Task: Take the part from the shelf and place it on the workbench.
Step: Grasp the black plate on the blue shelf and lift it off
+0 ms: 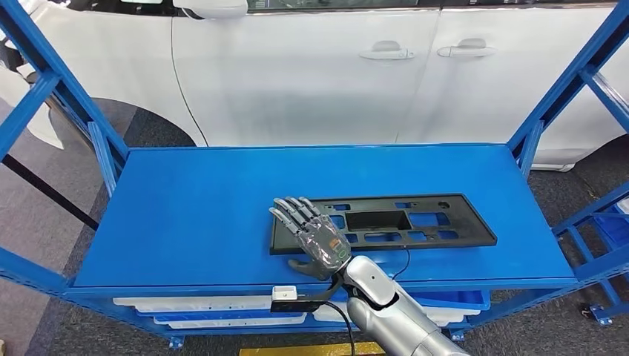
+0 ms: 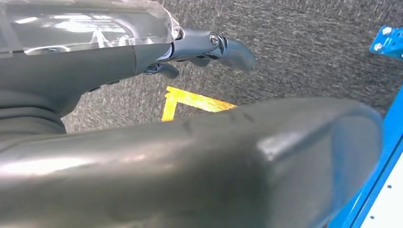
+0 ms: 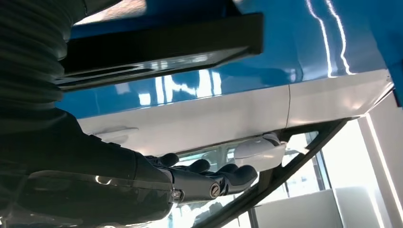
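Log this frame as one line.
right hand: open, over left end of black part | part: flat on blue shelf | left hand: hanging, empty

White car (image 1: pixel 311 74) stands broadside behind the rack, filling the far background; two door handles (image 1: pixel 386 52) sit close together near the door seam, and a side mirror (image 1: pixel 211 7) pokes in at the top edge. Dark wheel arch at lower left of the body. Floor (image 1: pixel 67 178) is grey speckled carpet. Yellow tape (image 2: pixel 190 100) marks a corner on the carpet (seen from the left wrist view). White bins (image 1: pixel 200 304) sit on a lower level under the blue surface, with a blue bin (image 1: pixel 460 299) beside them to the right. A black strap or rod (image 1: pixel 44 189) slants across the floor at left.
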